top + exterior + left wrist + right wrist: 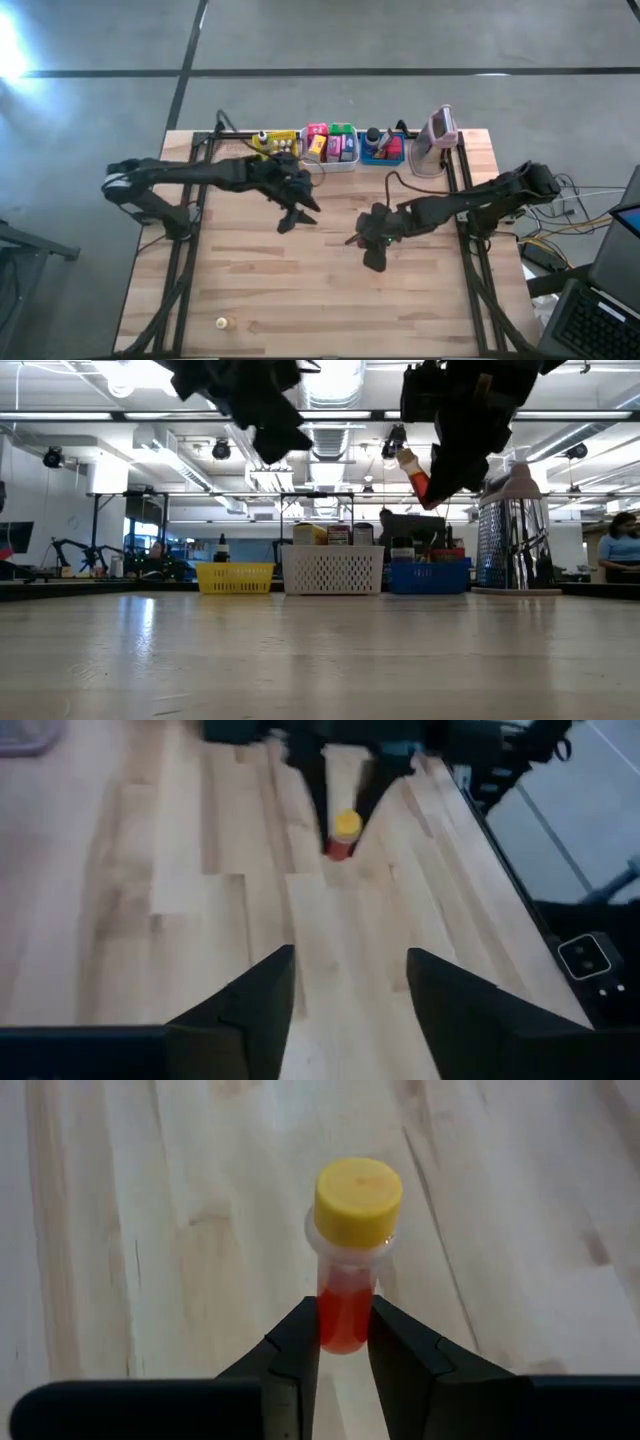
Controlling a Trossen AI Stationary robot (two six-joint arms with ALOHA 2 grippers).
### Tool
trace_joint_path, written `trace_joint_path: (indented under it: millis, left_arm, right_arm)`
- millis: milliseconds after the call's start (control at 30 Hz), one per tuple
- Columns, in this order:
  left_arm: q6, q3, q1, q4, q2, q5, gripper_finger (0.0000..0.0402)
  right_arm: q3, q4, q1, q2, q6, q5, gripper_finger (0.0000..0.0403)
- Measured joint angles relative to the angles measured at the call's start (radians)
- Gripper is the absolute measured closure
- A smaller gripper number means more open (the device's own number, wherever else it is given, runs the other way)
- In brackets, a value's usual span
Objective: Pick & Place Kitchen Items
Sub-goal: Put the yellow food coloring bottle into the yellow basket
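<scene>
Aloft over the worktop (300,300), a small red bottle (347,1305) with a yellow cap is gripped by the right hand (345,1342). Nearby, the left hand (350,995) is held apart, empty

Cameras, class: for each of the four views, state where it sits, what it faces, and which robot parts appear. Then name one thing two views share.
High view: overhead, looking down on the table, bins and both arms.
Low view: at tabletop height, facing the bins; both arms hang in from above.
Left wrist view: past the open left gripper toward the right arm.
Right wrist view: along the right gripper, shut on the red bottle.
Shared: both wrist views show that yellow-capped bottle.
</scene>
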Motion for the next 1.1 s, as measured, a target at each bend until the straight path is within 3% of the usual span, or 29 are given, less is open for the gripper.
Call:
trace_joint_path:
  millis: [300, 633, 1100]
  left_arm:
    - [0.063, 0.213, -0.047, -0.063, 0.214, 0.022, 0.0136]
    - [0.052, 0.360, -0.084, -0.069, 0.345, 0.005, 0.0138]
    - [-0.096, 0.390, -0.090, 0.003, 0.391, -0.028, 0.0138]
  right_arm:
    - [0.077, -0.141, -0.005, -0.002, -0.057, 0.003, 0.0329]
    - [0.135, -0.177, -0.004, -0.001, -0.104, 0.015, 0.0326]
    - [0.131, -0.186, -0.008, -0.001, -0.120, 0.045, 0.0327]
